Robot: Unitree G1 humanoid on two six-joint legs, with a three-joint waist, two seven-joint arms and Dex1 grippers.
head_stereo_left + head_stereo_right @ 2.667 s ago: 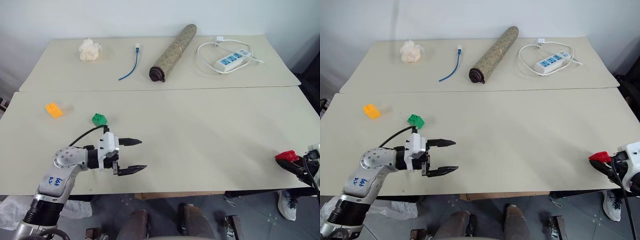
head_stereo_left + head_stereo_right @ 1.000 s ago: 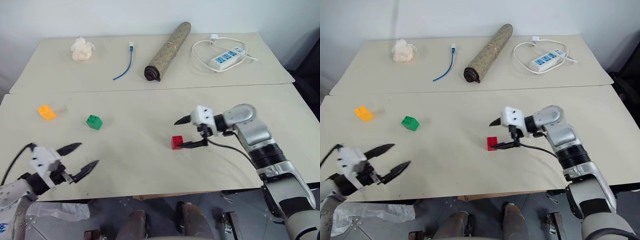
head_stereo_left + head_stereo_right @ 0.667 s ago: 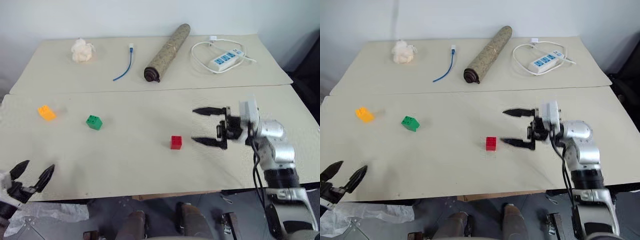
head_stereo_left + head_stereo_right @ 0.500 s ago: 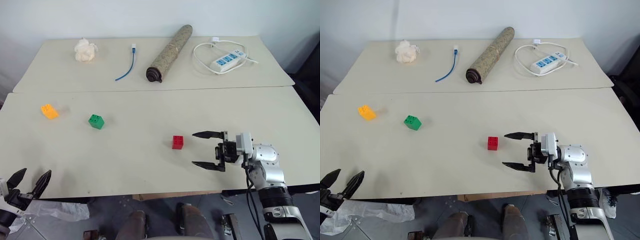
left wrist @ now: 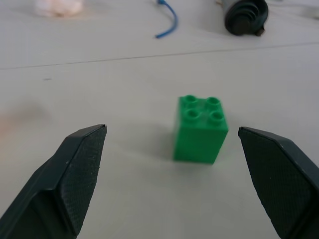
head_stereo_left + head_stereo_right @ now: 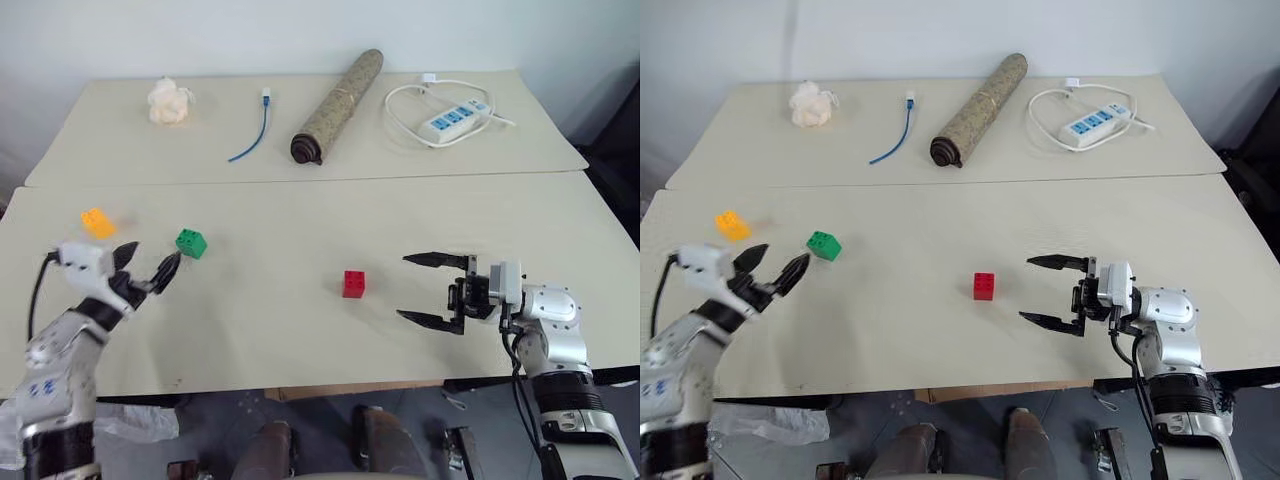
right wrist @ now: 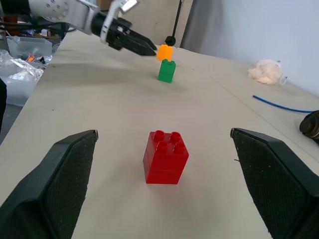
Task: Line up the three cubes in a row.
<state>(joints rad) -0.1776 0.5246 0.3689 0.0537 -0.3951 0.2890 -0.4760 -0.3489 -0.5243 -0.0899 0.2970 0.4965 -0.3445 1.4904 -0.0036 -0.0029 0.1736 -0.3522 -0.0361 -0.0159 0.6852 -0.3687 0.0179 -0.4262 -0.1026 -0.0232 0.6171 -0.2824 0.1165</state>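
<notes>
Up from the table's near edge, the left gripper (image 6: 147,271) has swung in toward the small green studded plastic block (image 6: 191,243), which sits just ahead of its wide-open, empty fingers. Beyond that arm lies the orange-yellow studded block (image 6: 97,222). Across the table, the right gripper (image 6: 433,290) has backed away, spread wide and empty, with the red studded block (image 6: 354,284) resting a little way off its fingertips.
</notes>
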